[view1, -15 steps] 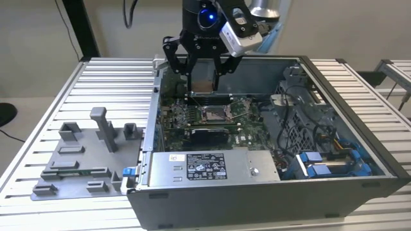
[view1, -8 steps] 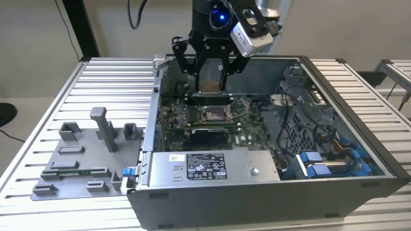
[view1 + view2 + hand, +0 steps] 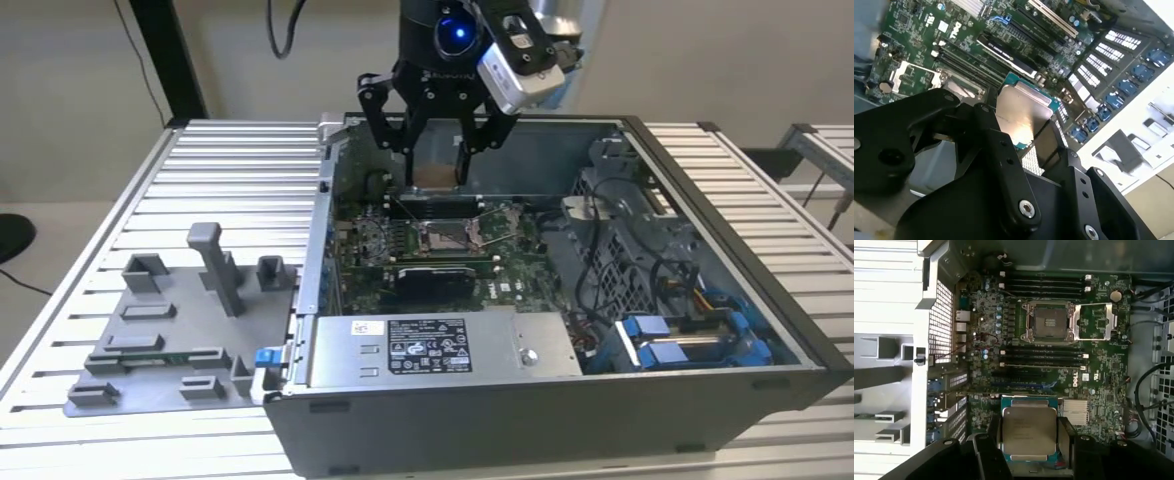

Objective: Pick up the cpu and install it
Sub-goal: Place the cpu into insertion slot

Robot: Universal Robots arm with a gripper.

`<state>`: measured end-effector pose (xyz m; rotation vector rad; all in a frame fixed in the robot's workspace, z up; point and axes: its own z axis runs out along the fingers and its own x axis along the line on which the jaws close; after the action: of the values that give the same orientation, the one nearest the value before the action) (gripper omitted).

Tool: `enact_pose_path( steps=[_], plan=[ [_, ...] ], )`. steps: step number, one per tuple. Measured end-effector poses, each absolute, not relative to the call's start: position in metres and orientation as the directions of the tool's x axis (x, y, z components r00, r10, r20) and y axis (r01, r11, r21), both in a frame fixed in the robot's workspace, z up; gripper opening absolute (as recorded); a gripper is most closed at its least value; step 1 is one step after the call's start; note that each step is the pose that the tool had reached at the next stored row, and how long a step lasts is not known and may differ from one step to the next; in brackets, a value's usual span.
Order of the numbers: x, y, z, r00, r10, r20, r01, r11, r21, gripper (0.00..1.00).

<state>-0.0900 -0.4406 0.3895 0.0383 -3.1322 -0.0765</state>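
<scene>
My gripper (image 3: 435, 182) hangs over the far side of the open computer case (image 3: 694, 400), shut on the cpu (image 3: 435, 180). The cpu is a flat square chip with a silvery metal top (image 3: 1029, 434) on a green edge, clamped between the two black fingers (image 3: 1066, 436) in both wrist views (image 3: 1021, 112). Below it lies the green motherboard (image 3: 1004, 320). Its square metal-framed socket (image 3: 1049, 321) stands uncovered, with the hinged load plate (image 3: 1095, 321) folded out beside it. In the exterior view the socket (image 3: 445, 236) sits nearer the camera than the held chip.
Grey plastic fixture blocks (image 3: 174, 330) stand on the slatted table at the exterior view's left. A grey power supply (image 3: 441, 345) fills the case's near side. Cables and blue drive clips (image 3: 681, 340) crowd the exterior view's right. Memory slots (image 3: 1046, 357) flank the socket.
</scene>
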Motion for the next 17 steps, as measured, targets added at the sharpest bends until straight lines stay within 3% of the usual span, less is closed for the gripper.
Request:
enact_pose_path(
  steps=[17],
  plan=[
    [-0.089,-0.371,0.388,-1.0,-0.025,0.008,-0.024,0.999,0.049,0.0]
  ],
)
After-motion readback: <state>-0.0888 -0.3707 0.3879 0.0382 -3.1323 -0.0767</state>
